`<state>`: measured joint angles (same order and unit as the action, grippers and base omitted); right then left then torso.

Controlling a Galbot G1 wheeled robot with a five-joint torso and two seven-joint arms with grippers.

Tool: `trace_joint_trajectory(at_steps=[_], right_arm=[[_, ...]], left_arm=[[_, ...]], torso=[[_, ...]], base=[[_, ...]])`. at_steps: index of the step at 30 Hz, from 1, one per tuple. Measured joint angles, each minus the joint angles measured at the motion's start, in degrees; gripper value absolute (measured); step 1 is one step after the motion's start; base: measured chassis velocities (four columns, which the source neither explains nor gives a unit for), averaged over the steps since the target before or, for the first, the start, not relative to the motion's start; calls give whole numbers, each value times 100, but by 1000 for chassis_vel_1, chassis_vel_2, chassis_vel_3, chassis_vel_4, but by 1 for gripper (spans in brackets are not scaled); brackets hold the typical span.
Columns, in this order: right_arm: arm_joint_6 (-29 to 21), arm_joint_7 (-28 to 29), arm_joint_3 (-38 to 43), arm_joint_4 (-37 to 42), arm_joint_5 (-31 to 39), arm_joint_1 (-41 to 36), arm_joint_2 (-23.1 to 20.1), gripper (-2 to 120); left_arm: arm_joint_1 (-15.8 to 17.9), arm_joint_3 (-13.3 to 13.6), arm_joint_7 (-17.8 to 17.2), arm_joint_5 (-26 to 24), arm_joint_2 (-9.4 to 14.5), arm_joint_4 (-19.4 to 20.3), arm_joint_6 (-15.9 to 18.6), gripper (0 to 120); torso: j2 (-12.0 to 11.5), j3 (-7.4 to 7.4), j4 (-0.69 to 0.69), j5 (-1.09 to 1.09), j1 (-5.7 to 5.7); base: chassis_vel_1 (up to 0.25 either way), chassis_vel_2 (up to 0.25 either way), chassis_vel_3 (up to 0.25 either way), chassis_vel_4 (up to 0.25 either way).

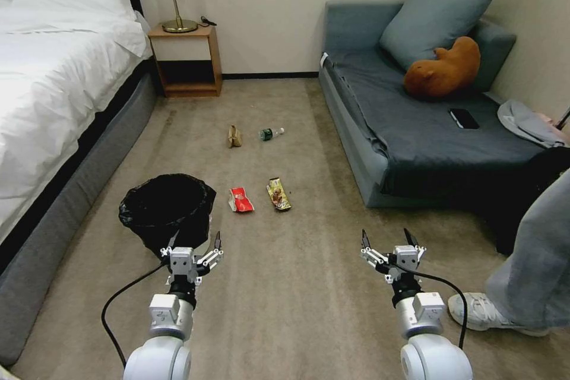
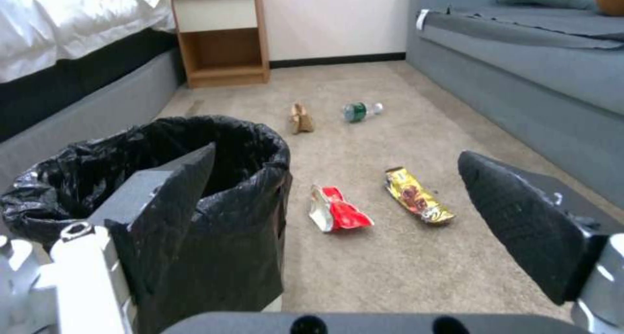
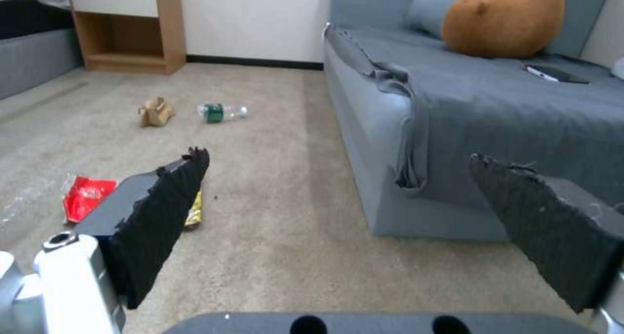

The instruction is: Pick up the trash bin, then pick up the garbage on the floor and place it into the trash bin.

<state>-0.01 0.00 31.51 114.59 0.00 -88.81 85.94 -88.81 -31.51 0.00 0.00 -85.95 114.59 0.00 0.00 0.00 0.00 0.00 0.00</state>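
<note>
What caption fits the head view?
Both open grippers, left and right, hover above carpet, the left one near the trash bin.

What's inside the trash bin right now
Inside the trash bin only the black plastic bag lining it shows, with no litter visible. The bottom is hidden by the near rim and by the left gripper in front of it.

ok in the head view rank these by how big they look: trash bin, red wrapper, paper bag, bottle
1. trash bin, by far the largest
2. red wrapper
3. paper bag and bottle look about alike; both lie farther from the camera than the wrapper, so their true size against it is unsure.
</note>
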Motion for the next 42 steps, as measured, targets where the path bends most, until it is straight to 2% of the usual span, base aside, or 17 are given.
trace_joint_trajectory(at_steps=[42], right_arm=[[0, 0, 0, 0, 0, 0, 0, 100]], left_arm=[[0, 0, 0, 0, 0, 0, 0, 100]], torso=[[0, 0, 0, 0, 0]], base=[[0, 0, 0, 0]])
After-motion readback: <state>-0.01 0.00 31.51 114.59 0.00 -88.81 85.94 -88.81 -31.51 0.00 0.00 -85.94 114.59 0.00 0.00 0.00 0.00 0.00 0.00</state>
